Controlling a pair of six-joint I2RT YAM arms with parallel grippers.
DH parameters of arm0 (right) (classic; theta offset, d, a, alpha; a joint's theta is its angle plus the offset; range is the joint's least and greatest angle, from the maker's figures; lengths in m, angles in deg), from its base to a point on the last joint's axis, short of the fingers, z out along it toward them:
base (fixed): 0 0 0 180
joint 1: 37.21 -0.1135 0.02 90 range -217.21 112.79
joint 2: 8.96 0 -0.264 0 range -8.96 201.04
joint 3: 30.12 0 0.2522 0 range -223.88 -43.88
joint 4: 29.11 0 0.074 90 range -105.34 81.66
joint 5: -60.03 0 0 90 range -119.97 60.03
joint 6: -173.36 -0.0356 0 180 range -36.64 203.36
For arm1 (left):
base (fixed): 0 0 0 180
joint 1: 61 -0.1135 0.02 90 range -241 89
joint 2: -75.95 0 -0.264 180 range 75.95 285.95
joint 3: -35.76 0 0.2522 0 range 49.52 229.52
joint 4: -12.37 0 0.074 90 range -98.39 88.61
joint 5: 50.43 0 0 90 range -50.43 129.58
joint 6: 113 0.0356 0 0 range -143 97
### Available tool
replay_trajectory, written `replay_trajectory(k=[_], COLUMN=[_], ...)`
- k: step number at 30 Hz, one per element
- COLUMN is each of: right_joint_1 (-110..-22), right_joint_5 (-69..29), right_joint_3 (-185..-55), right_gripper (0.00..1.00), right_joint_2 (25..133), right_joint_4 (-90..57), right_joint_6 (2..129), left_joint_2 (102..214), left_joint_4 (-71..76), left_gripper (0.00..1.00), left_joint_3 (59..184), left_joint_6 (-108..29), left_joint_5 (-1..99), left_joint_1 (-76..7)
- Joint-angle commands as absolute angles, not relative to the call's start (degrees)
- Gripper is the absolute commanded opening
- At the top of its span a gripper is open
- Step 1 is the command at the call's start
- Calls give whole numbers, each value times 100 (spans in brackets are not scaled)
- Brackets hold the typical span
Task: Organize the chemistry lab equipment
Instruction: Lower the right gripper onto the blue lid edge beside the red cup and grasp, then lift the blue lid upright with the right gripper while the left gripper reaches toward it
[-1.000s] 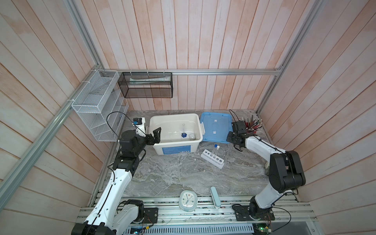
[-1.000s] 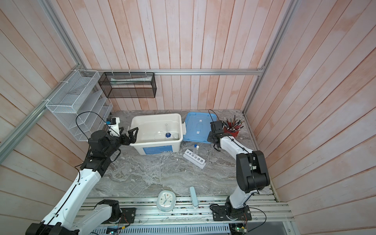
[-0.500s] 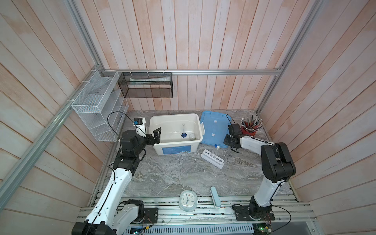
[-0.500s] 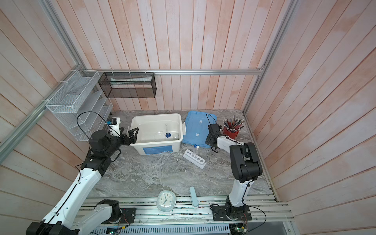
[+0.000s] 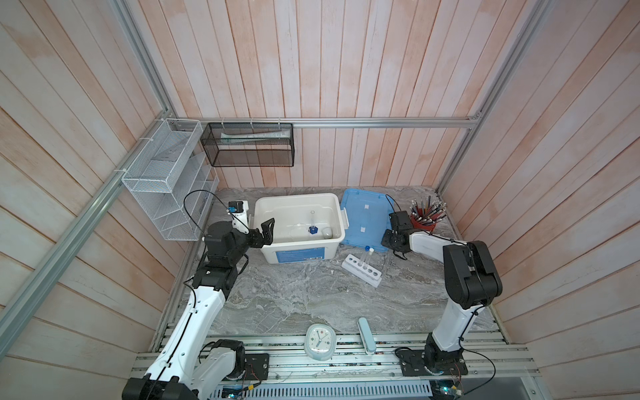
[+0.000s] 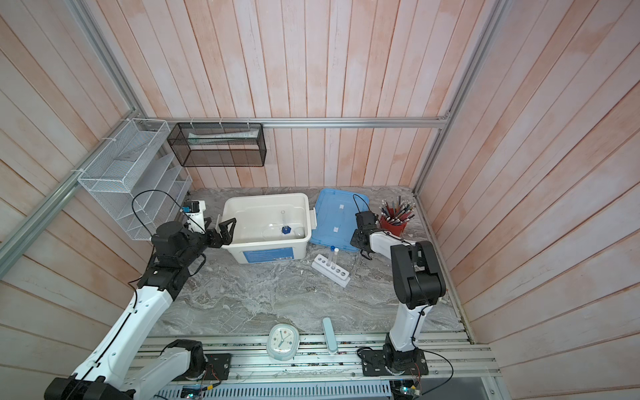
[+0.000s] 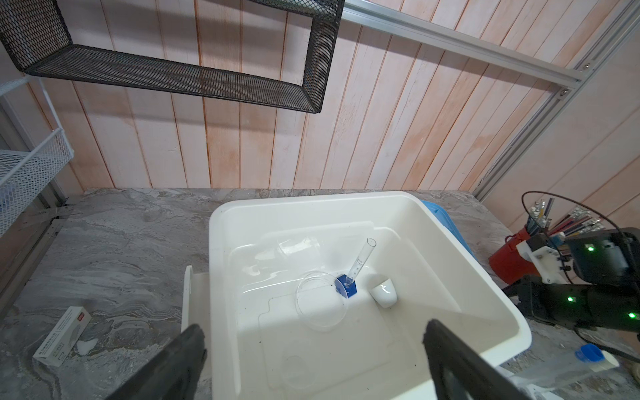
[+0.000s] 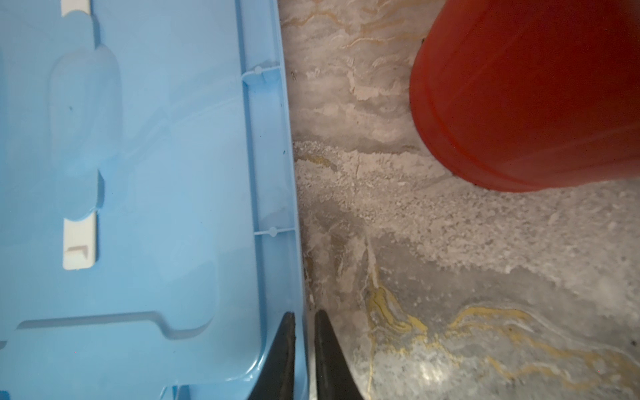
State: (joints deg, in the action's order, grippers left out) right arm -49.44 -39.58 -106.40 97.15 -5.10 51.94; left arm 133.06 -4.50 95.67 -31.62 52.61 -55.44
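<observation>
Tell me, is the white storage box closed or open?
Open. Its blue lid lies beside it on the table, and the petri dish inside shows.

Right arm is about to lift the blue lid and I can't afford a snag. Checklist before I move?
1. Right gripper closed on the rim of the blue lid: not ok, still closing.
2. Left gripper open, empty: ok.
3. Left gripper clear of the white bin opening: not ok, it hovers at the rim.
4. Petri dish, blue-based vessel, small white dish inside the bin: ok.
5. Rack with both tubes in the bin: not ok, stands on the table outside.
6. Red cup apart from the lid: ok.
</observation>
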Motion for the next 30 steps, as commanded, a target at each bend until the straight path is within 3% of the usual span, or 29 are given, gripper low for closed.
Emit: replay_trajectory(k=[1,11,16,19,30], right_joint_1=[-4926,-4926,-4926,-4926,-4934], right_joint_5=[-3925,-4014,-3990,-4053,-4340], right_joint_3=[-10637,-10611,-10653,-10695,-11251], right_gripper=[15,13,5,0,0], right_joint_2=[9917,10151,10199,10081,9322], right_joint_4=[-539,-550,-527,-440,170], right_joint_6=[5255,5345,5356,5387,5822], left_joint_2=[13346,13325,13319,13301,13234], left_joint_4=[-472,-517,-526,-534,-468], left_gripper=[100,100,100,100,100], left_joint_3=[9610,9632,9641,9632,9593], left_joint_6=[-3086,-3082,-3078,-3073,-3117], left_joint_5=[5210,5175,5180,5173,5228], left_joint_1=[-5572,-5569,-5570,-5572,-5570])
